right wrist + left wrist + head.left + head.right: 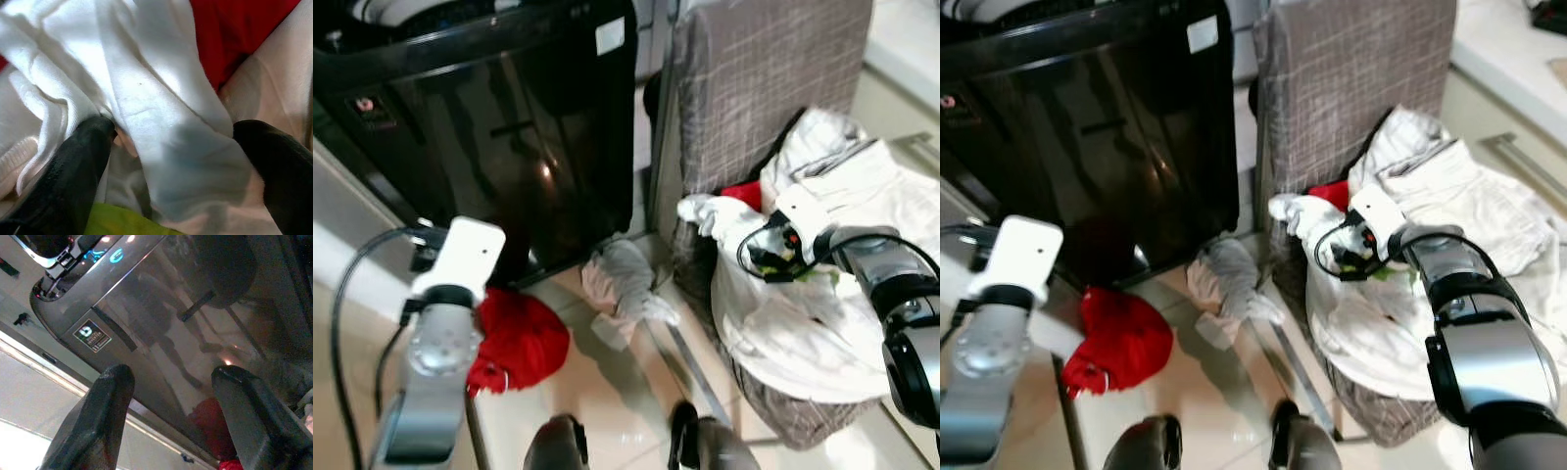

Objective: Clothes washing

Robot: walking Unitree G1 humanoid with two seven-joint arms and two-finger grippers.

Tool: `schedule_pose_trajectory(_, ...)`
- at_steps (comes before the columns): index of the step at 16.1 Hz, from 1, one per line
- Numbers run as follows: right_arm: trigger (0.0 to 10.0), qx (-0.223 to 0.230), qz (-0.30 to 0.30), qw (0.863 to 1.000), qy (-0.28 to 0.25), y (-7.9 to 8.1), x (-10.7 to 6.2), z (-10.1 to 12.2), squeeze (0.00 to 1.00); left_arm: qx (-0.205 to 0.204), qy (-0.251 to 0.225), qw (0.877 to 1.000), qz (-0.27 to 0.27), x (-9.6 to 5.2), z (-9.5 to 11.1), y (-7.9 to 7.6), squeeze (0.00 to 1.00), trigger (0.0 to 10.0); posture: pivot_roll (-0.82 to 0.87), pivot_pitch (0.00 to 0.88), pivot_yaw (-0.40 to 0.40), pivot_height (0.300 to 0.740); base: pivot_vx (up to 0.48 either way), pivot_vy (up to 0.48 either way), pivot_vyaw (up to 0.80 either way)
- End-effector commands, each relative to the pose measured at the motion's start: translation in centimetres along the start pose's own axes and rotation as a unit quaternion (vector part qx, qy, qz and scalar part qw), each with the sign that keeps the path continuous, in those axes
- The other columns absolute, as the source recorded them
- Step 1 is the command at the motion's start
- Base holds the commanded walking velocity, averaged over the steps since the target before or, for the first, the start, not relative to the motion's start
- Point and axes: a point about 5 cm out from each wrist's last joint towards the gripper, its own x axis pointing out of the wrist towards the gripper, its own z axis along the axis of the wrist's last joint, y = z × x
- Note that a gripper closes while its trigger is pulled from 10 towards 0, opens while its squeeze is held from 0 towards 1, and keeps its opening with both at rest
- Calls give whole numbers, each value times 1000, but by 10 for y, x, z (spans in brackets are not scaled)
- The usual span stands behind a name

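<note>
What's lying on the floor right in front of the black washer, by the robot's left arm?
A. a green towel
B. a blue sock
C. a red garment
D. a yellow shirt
C: a red garment lies crumpled on the floor at the foot of the washer, beside the left arm; the white clothes are over on the chair on the right.

This was a home's laundry corner, probably a utility space off a kitchen. A glossy black top-loading washing machine [499,137] stood on a pale tiled floor [607,392], beside a grey checked fabric-covered chair [754,88] heaped with white clothes [842,206]; garments [519,338] lay loose on the tiles.
</note>
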Motion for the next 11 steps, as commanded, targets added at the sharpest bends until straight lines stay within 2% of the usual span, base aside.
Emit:
schedule_pose_trajectory(1,4706,14,-12,1000,24,6,4,-18,0,13,10,1000,-4,-5,-2,5,0,10000,238,308,42,740,0,0,0)
schedule_pose_trajectory(2,0,23,-35,999,27,8,6,-23,0,15,14,1000,-6,-6,-3,5,0,10000,238,311,45,740,0,0,0)
schedule_pose_trajectory(3,0,30,-41,998,26,9,7,-25,0,15,14,1000,-6,-6,-2,5,0,10000,239,314,46,740,0,0,0)
schedule_pose_trajectory(5,0,80,-33,996,9,21,14,-31,0,16,9,1000,-13,-5,3,1,0,10000,217,302,36,740,0,0,0)
schedule_pose_trajectory(8,0,138,-17,989,-42,33,22,-24,0,3,4,1000,-12,4,6,-8,0,10000,178,263,7,740,0,0,0)
schedule_pose_trajectory(10,0,181,7,978,-100,44,28,-14,0,-12,-7,1000,-3,14,12,-13,0,10000,141,215,-7,740,0,0,0)
schedule_pose_trajectory(11,0,187,12,976,-111,47,29,-13,0,-15,-10,1000,-1,17,14,-15,0,10000,131,202,-10,740,0,0,0)
